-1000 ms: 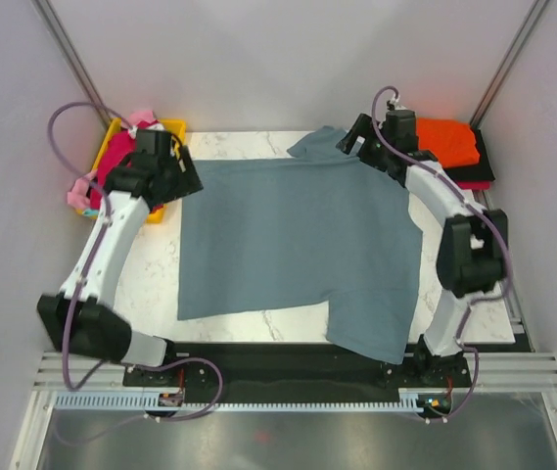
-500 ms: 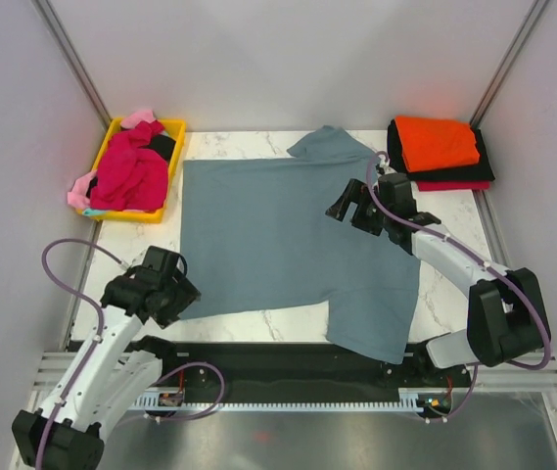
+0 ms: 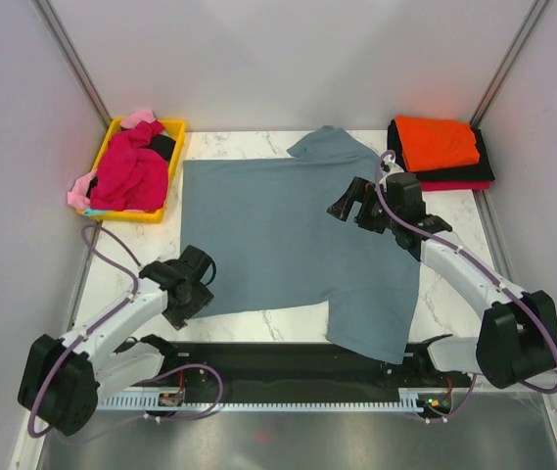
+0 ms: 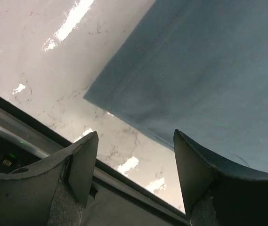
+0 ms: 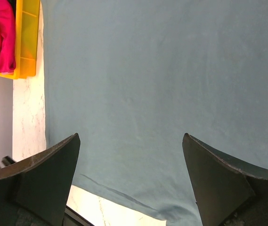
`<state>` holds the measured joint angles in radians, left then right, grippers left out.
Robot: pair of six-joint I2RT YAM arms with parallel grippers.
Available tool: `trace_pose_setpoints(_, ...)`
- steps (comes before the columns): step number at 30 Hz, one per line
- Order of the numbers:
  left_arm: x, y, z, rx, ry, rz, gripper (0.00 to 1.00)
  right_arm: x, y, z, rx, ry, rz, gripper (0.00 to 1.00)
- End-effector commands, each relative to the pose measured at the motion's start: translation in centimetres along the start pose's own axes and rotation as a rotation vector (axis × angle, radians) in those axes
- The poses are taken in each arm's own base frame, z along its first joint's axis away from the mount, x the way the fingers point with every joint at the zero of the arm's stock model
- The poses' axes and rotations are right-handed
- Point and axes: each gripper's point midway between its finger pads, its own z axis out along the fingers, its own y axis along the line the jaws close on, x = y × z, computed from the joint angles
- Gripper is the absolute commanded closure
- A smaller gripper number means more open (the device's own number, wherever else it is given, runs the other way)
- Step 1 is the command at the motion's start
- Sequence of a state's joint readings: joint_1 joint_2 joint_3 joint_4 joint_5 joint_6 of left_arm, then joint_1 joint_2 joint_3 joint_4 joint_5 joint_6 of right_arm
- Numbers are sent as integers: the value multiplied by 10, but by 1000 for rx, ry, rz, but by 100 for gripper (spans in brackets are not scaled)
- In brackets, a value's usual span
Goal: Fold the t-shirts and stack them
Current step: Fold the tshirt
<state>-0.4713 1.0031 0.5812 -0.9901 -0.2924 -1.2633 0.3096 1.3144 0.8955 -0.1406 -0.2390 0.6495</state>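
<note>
- Marble table: largely covered by the shirt.
- Slate-blue shirt: spread flat mid-table, its near right part lapped over the near edge.
- Yellow tray: set at the far left corner, filled by a crumpled magenta shirt.
- Orange shirt: folded and stacked on a black shirt at the far right.
- Right gripper: held open above the slate-blue shirt.
- Left gripper: held open over that shirt's near left corner.

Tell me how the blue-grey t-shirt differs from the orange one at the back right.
The blue-grey t-shirt lies spread open; the orange t-shirt is folded into a compact rectangle. The blue-grey t-shirt rests directly on the marble table; the orange t-shirt sits on a folded black t-shirt. Both are plain-coloured.
</note>
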Motion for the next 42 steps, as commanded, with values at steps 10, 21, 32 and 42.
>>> trace_pose_setpoints(10, -17, 3, 33, -47, -137, -84, 38, 3, -4, -30, 20, -34, -58, 2)
trace_pose_setpoints(21, -24, -20, 33, 53, -146, -38, 97, 36, -52, -56, 235, -4, 18, 2)
trace_pose_setpoints(32, -102, -58, 31, 232, -154, -79, 98, 137, -67, -63, 457, 158, -29, 2)
trace_pose_setpoints(42, -104, -71, 40, 295, -125, -51, 98, 205, -76, -61, 491, 278, -71, 3)
